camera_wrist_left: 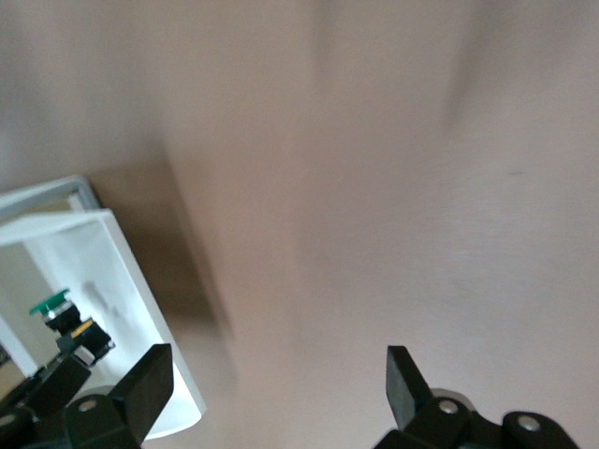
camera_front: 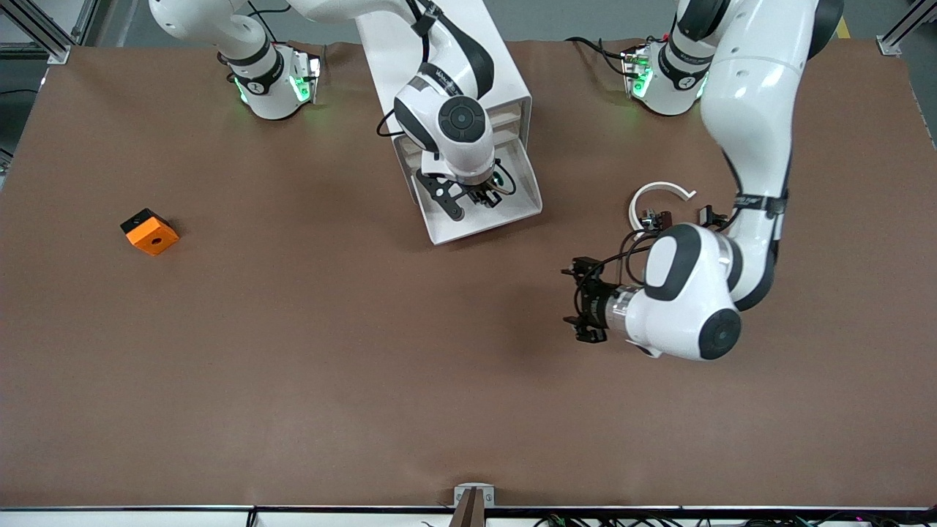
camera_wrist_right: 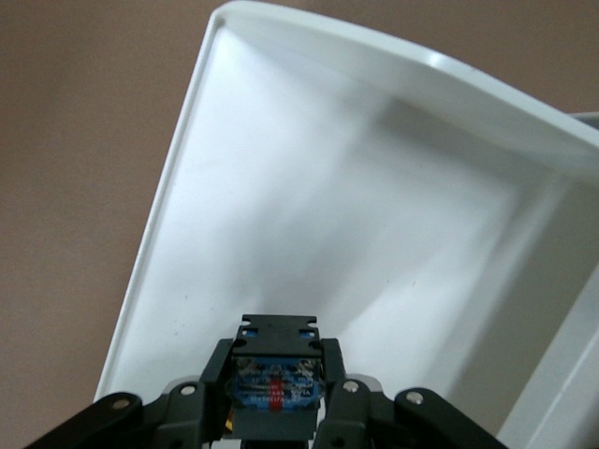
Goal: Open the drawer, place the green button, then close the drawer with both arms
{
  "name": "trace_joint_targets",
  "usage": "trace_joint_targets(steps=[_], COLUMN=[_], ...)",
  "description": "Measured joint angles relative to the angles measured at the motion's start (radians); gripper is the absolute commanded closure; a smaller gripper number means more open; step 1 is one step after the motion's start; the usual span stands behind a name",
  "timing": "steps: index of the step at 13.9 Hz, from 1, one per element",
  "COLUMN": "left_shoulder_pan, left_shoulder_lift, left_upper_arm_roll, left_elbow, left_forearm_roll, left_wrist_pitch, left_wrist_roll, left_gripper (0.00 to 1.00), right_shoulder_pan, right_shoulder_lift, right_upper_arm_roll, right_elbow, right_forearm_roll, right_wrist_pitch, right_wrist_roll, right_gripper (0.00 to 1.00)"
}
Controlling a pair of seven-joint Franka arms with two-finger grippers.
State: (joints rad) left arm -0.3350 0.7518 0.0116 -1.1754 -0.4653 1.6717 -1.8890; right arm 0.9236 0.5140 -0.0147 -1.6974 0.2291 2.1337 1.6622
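The white cabinet stands at the table's robot end, and its lowest drawer is pulled out. My right gripper hangs over the open drawer, shut on the button, whose green cap shows. In the right wrist view the button's black-blue body sits clamped in the right gripper, above the drawer's white floor. My left gripper is open and empty above bare table, toward the left arm's end from the drawer. The left wrist view shows its fingers wide apart, with the drawer and the green cap to one side.
An orange block with a hole lies toward the right arm's end of the table. A white arc with small black clips lies near the left arm's elbow. The brown table is bare nearer the front camera.
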Motion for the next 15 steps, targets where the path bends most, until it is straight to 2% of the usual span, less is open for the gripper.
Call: trace_joint_targets(steps=[1,4,5,6,7,8,11,13,15], left_shoulder_pan=[-0.001,-0.001,0.001,0.004,0.01,0.017,0.043,0.051,0.046], left_shoulder_lift=[-0.032,-0.121,-0.141,-0.156,-0.171,-0.183,-0.201,-0.2,-0.2], left_upper_arm_roll=[0.001,0.01,0.016,0.019,0.02,0.02,0.023,0.022,0.0], left_elbow=[0.001,0.001,0.0,-0.001,-0.003,-0.007,-0.025,-0.051,-0.095], left_forearm_roll=[0.049,0.122,0.142,0.175,0.215,0.242,0.271,0.32,0.349], left_wrist_pitch=[0.0,-0.003,-0.006,-0.007,-0.008,-0.011,-0.031,-0.029,0.018], left_wrist_roll=[0.043,0.27,0.348,0.421,0.506,0.614,0.985,1.109,1.173], left_gripper=[0.0,0.0,0.0,0.0,0.0,0.0,0.0,0.0,0.0], right_shoulder_pan=[0.0,0.001,0.001,0.001,0.001,0.001,0.002,0.002,0.0], right_shoulder_lift=[0.003,0.011,0.015,0.019,0.023,0.024,0.025,0.02,0.002], right_upper_arm_roll=[0.0,0.0,0.0,0.0,0.0,0.0,0.0,-0.001,-0.011], right_elbow=[0.0,0.0,0.0,0.0,0.0,0.0,0.003,0.022,0.077], right_forearm_roll=[0.0,0.0,0.0,0.001,0.001,0.001,0.001,0.001,0.002], right_wrist_pitch=[0.001,0.007,0.015,0.018,0.019,0.02,0.02,0.003,-0.093], right_wrist_roll=[0.0,0.0,0.0,0.0,0.0,0.0,0.001,0.001,0.004], right_gripper=[0.7,0.55,0.55,0.43,0.1,0.0,0.0,0.0,0.0])
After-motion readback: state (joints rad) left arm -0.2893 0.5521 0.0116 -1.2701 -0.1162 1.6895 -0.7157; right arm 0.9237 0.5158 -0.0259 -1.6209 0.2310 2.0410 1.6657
